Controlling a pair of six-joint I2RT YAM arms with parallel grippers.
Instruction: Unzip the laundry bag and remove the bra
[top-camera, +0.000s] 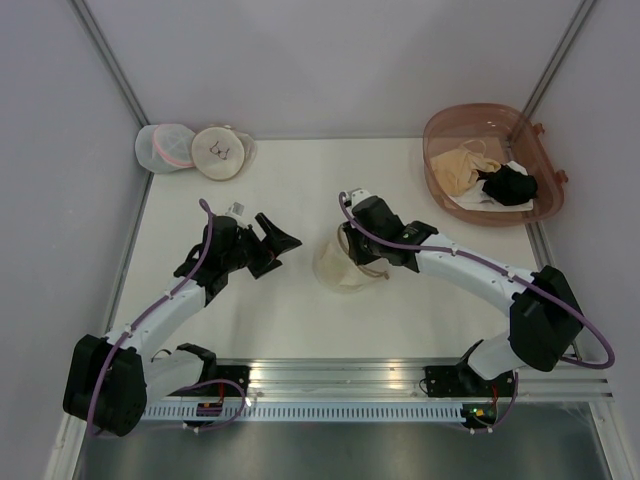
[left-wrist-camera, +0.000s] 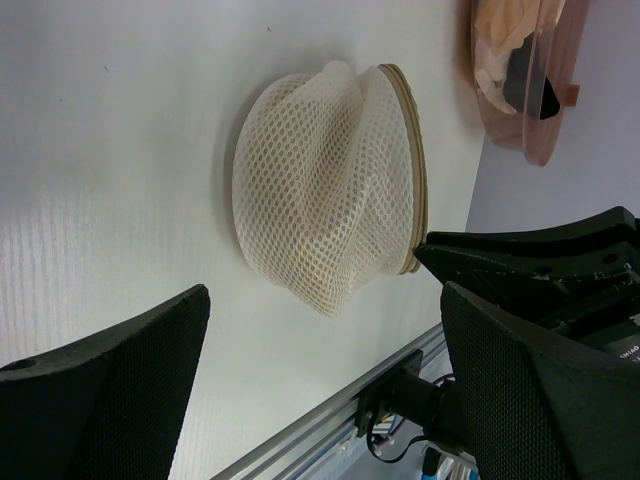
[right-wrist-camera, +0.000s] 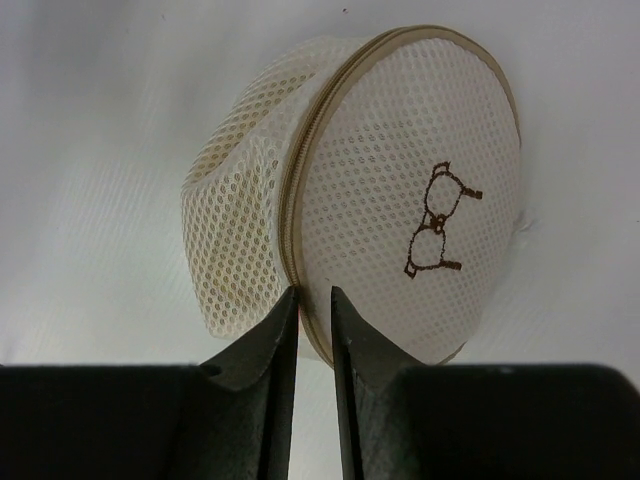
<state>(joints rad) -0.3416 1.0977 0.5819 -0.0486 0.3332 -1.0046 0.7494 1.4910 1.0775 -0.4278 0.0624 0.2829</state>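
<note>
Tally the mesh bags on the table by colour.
Cream bags: 2, the centre bag and the rear cream bag.
White bags with pink trim: 1, the white bag.
Total: 3.

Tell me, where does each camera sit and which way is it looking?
Top external: above and behind the bases, looking down on the table; left arm and right arm show whole.
Left wrist: on the left arm, looking along the tabletop at the laundry bag's mesh back, between the spread fingers of the left gripper.
Right wrist: on the right arm, facing the bag's printed face; the right gripper tips at its rim.
Shared: all three show that bag.
</note>
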